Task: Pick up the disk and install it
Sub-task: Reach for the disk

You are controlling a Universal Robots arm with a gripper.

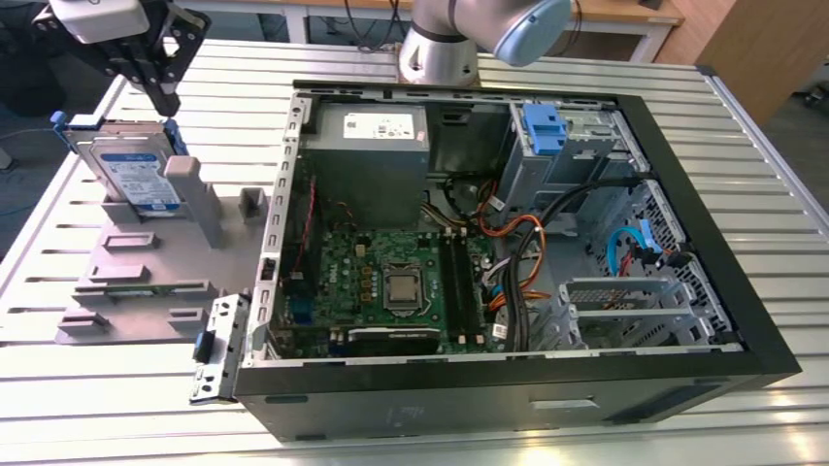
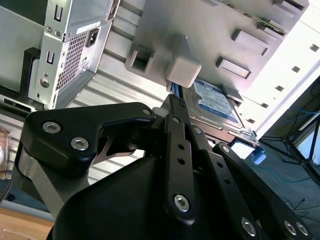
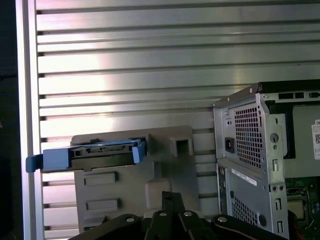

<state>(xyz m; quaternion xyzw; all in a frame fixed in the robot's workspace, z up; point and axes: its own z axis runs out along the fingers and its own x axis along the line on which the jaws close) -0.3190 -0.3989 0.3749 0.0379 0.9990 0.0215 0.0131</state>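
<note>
The disk (image 1: pixel 130 167), a silver drive with a white-and-blue label in a blue carrier, stands on edge in a slot of the grey holder (image 1: pixel 143 282) on the exterior view's left. My gripper (image 1: pixel 165 100) hangs just above the disk's upper corner, its black fingers drawn together with nothing between them, apart from the disk. In the second wrist view the joined gripper (image 2: pixel 175 102) points toward the disk (image 2: pixel 216 103) and the holder's post. In the first wrist view the disk (image 3: pixel 92 154) is seen edge-on beyond the gripper (image 3: pixel 168 196).
The open computer case (image 1: pixel 725 146) lies on the slatted metal table (image 1: pixel 78 408) beside the holder. Inside are the motherboard (image 1: pixel 388 282), the grey power supply (image 1: pixel 369 131), loose cables and the drive bay with a blue bracket (image 1: pixel 545 131). The arm's base (image 1: pixel 434 53) stands behind the case.
</note>
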